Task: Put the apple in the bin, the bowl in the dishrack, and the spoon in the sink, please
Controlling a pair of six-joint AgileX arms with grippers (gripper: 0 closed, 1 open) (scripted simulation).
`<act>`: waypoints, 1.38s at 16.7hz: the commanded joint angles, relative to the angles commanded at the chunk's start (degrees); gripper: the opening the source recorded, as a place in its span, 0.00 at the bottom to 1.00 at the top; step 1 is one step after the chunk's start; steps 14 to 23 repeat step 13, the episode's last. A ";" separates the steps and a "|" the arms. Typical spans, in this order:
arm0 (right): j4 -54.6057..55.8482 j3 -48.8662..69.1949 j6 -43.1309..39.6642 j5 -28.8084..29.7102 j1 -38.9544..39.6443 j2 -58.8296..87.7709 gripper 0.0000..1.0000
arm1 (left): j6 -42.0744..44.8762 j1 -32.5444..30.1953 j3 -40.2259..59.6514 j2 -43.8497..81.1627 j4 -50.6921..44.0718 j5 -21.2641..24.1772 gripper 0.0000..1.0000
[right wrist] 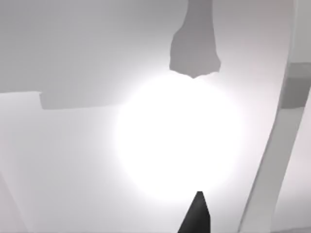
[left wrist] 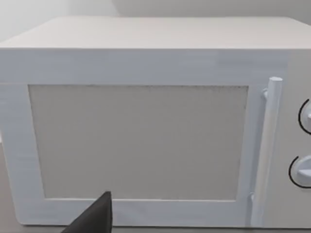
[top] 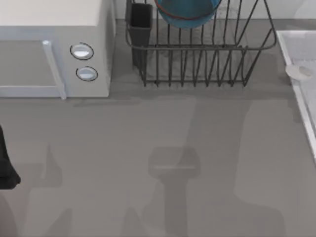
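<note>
Grey table [top: 148, 148], white microwave [top: 49, 49] at left. Blue-teal bowl [top: 187, 12], reddish rim, sits in dark wire dishrack [top: 197, 54]. Pale spoon [top: 298, 72] lies in sink [top: 296, 49], right edge. Our left arm [top: 6, 163] parked far left; grip state we cannot tell. No writing legible.

The bowl [top: 187, 12] sits in the dishrack [top: 207, 59] at the table's [top: 148, 148] back. The microwave [top: 54, 49] stands left of the rack, the sink [top: 301, 64] right, apparently holding the spoon [top: 297, 72].
</note>
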 joint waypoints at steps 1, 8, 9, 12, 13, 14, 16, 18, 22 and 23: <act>0.00 0.00 0.00 0.00 0.00 0.00 0.53 | 0.00 0.00 0.00 0.00 0.00 0.00 1.00; 0.00 0.00 0.00 0.00 0.00 0.00 1.00 | 0.00 0.00 0.00 0.00 0.00 0.00 1.00; 0.00 0.00 0.00 0.00 0.00 0.00 1.00 | 0.00 0.00 0.00 0.00 0.00 0.00 1.00; 0.00 0.00 0.00 0.00 0.00 0.00 1.00 | 0.00 0.00 0.00 0.00 0.00 0.00 1.00; 0.00 0.00 0.00 0.00 0.00 0.00 1.00 | 0.00 0.00 0.00 0.00 0.00 0.00 1.00; 0.00 0.00 0.00 0.00 0.00 0.00 1.00 | 0.00 0.00 0.00 0.00 0.00 0.00 1.00; 0.00 0.00 0.00 0.00 0.00 0.00 1.00 | 0.00 0.00 0.00 0.00 0.00 0.00 1.00; 0.00 0.00 0.00 0.00 0.00 0.00 1.00 | 0.00 0.00 0.00 0.00 0.00 0.00 1.00; 0.00 0.00 0.00 0.00 0.00 0.00 1.00 | 0.00 0.00 0.00 0.00 0.00 0.00 1.00; 0.00 0.00 0.00 0.00 0.00 0.00 1.00 | 0.00 0.00 0.00 0.00 0.00 0.00 1.00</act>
